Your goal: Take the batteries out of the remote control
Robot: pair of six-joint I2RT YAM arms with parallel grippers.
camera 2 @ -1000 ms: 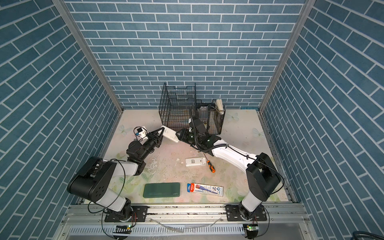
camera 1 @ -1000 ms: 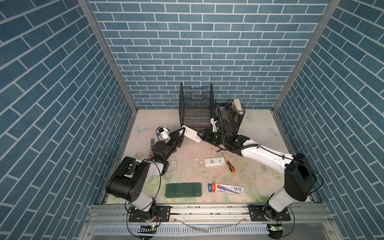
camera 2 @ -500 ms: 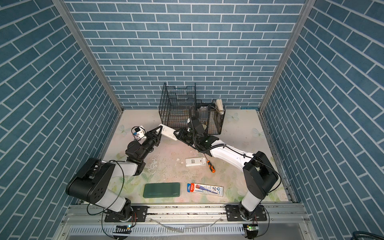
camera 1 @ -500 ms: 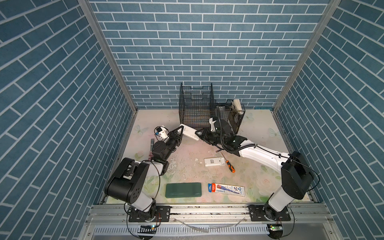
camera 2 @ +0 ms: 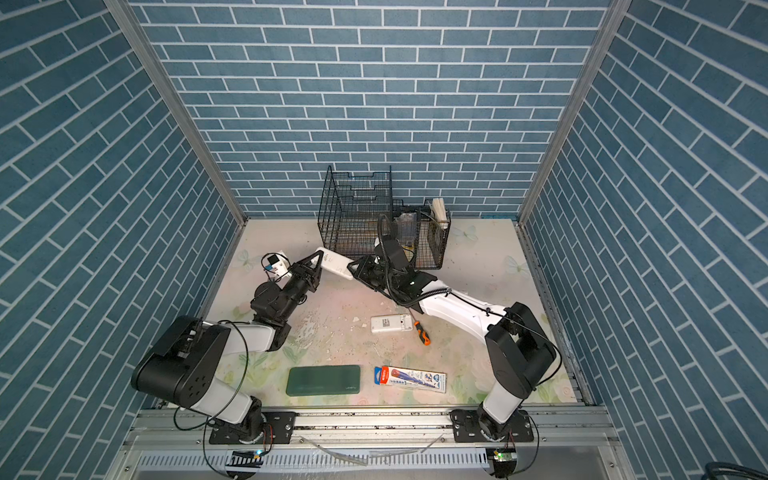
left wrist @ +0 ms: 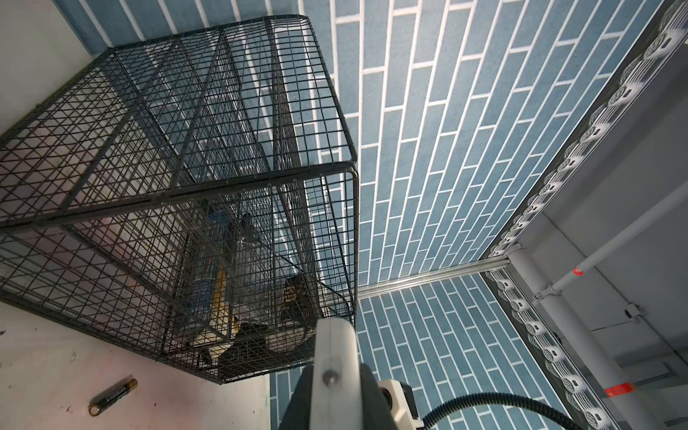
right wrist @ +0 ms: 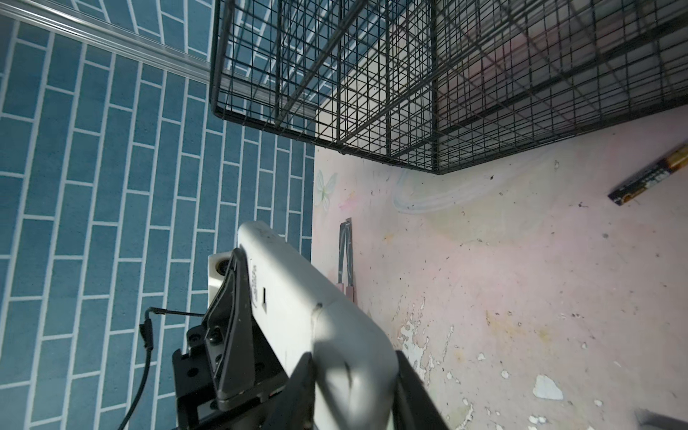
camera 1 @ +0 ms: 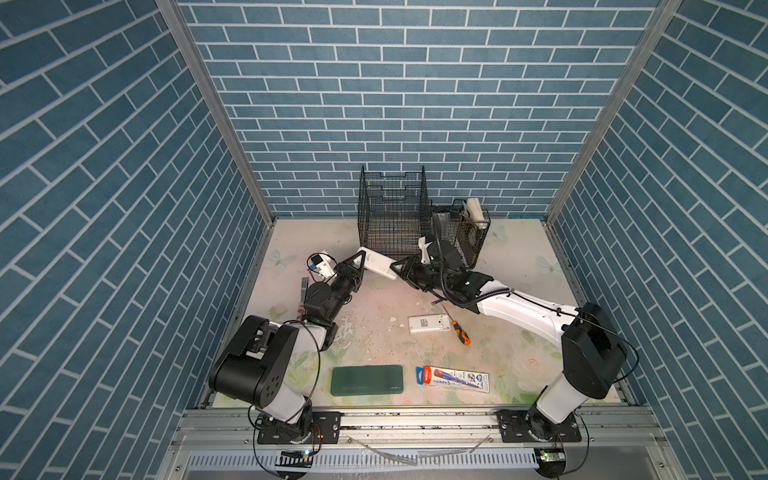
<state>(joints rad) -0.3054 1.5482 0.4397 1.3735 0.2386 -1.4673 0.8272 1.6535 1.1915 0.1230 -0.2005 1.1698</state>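
The left gripper (camera 1: 360, 266) is clamped on one end of the white remote (camera 1: 380, 266), just before the wire cage (camera 1: 392, 216). The right gripper (camera 1: 401, 271) straddles the other end, its grip unclear. A battery (left wrist: 113, 395) lies on the table by the cage's base.

The right tool (right wrist: 353, 387) is cropped by the frame edge, its grip on the remote (right wrist: 298, 309) unclear; a battery (right wrist: 651, 178) beyond it runs off-frame.
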